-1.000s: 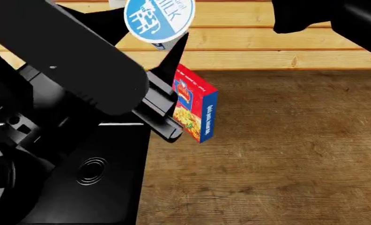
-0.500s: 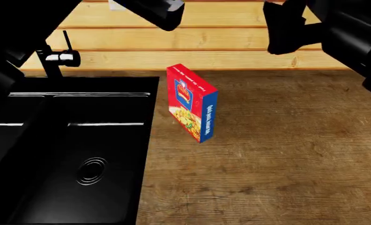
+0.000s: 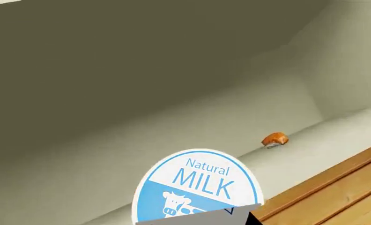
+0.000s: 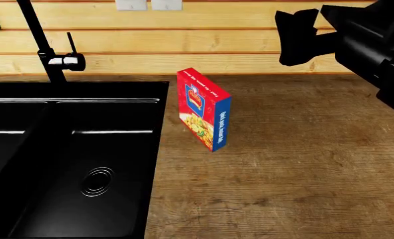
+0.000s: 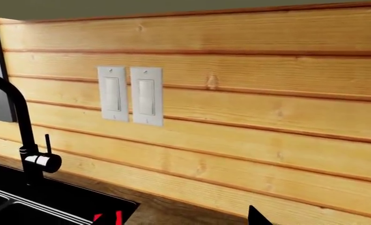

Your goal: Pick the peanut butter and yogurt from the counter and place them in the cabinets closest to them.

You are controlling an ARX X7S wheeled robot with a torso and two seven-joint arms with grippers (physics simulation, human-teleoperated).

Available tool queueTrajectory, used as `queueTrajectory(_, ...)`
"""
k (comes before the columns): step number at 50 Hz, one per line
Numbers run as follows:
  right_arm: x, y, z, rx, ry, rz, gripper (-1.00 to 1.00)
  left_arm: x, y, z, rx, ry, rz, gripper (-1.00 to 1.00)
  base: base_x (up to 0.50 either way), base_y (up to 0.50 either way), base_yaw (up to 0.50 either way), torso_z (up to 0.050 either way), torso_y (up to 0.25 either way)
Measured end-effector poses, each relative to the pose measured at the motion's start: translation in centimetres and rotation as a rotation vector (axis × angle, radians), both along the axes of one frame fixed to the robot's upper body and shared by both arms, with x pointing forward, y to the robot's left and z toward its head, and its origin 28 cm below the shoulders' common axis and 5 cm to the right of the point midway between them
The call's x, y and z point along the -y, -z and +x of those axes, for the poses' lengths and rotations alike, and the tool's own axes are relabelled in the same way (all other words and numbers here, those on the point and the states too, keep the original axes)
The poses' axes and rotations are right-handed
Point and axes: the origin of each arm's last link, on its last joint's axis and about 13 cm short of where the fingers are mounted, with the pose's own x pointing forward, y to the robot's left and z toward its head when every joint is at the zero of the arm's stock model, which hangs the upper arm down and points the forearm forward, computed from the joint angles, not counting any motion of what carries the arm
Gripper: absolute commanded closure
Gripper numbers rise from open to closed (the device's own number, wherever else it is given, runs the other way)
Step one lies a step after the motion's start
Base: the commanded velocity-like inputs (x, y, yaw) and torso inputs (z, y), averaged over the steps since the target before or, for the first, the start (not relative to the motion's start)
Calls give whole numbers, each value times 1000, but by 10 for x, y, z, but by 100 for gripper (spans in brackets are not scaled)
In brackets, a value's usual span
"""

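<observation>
The yogurt (image 3: pixel 198 187) shows its round blue-and-white "Natural MILK" lid in the left wrist view. My left gripper (image 3: pixel 204 221) is shut on it, with a grey finger pad (image 3: pixel 198 218) lying across the lid's lower edge. Behind the cup are the pale sage-green surfaces of a cabinet (image 3: pixel 142 93). The left arm does not show in the head view. My right gripper (image 4: pixel 296 37) hangs high at the upper right, above the counter (image 4: pixel 303 164), open with nothing in it. The peanut butter is out of view.
A red and blue box (image 4: pixel 204 109) stands upright on the counter beside the black sink (image 4: pixel 71 159) and its faucet (image 4: pixel 48 50). Two wall switches (image 5: pixel 129 93) sit on the wooden back wall. A small orange object (image 3: pixel 274 139) lies on a pale ledge near the cabinet.
My left arm has risen out of the head view, taking the yogurt with it, which uncovers the sink and faucet. The right arm has dropped slightly lower into view.
</observation>
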Motion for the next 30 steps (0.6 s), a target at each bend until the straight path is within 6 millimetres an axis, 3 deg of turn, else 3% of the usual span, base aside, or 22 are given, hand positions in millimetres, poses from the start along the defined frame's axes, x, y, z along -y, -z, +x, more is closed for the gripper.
queueTrajectory(21,-5,3,4,-17,20,-13,-100,5,-33,28,4,-78,-23,100,0,0,0,0,0)
queueTrajectory(30,-5,6,5,-19,19,-12,-100,9,-47,55,-72,-76,9,100,0,0,0,0,0)
